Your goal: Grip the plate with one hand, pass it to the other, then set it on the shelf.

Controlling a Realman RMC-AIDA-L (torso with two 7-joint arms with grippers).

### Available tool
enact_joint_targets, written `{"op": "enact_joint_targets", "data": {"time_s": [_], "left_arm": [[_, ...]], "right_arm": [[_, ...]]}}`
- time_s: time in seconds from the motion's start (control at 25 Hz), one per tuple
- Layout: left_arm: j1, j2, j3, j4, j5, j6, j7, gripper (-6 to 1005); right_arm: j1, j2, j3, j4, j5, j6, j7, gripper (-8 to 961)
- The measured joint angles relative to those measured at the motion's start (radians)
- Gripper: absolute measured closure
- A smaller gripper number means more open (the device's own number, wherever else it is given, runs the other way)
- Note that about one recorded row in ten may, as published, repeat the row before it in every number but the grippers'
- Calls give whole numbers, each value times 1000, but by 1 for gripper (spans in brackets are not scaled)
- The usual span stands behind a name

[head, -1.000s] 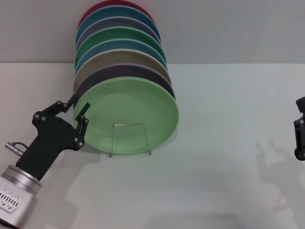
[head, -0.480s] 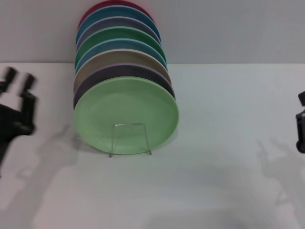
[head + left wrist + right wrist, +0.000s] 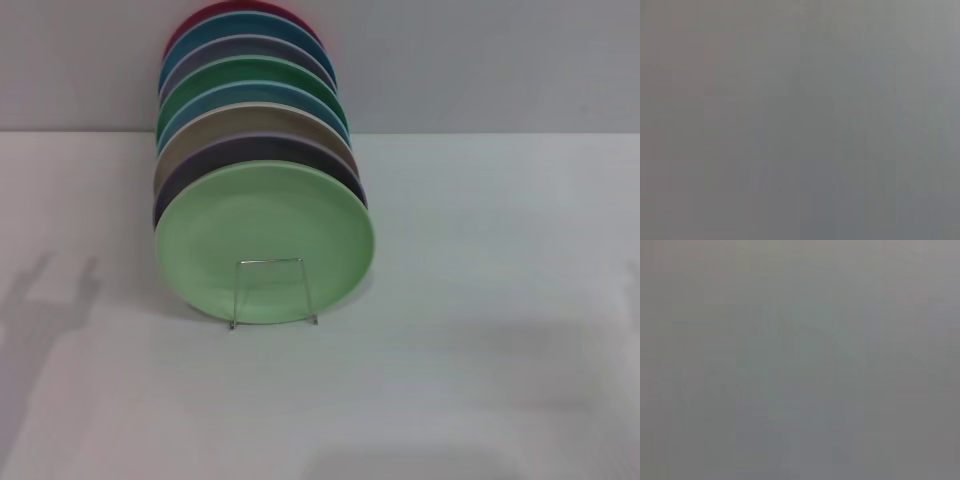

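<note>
- Neither the left gripper nor the right gripper shows in the head view, and both wrist views give only a flat grey field, so whether their fingers are open or closed cannot be told.
- A faint shadow with two prongs lies on the white table (image 3: pixel 480 400) at the robot's left edge of the head view.
- The plate (image 3: pixel 265 243), round, shallow and matte pastel green, stands on edge in the shelf (image 3: pixel 272 291), tilted back, its face turned toward the camera.
- The shelf is thin silver wire; one upright rectangular loop crosses the plate's lower face, the rest is hidden.
- Behind it a row of other plates (image 3: pixel 250 110) leans the same way, only their upper rims showing: purple, tan, blue, emerald green, grey-lilac, teal, red.
</note>
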Motion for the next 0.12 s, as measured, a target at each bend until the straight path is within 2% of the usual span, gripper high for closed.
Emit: {"op": "enact_joint_targets", "data": {"time_s": [0.12], "left_arm": [[2, 0, -27, 0, 0, -30, 3, 459]], "right_arm": [[20, 0, 44, 47, 0, 7, 83, 682]]}}
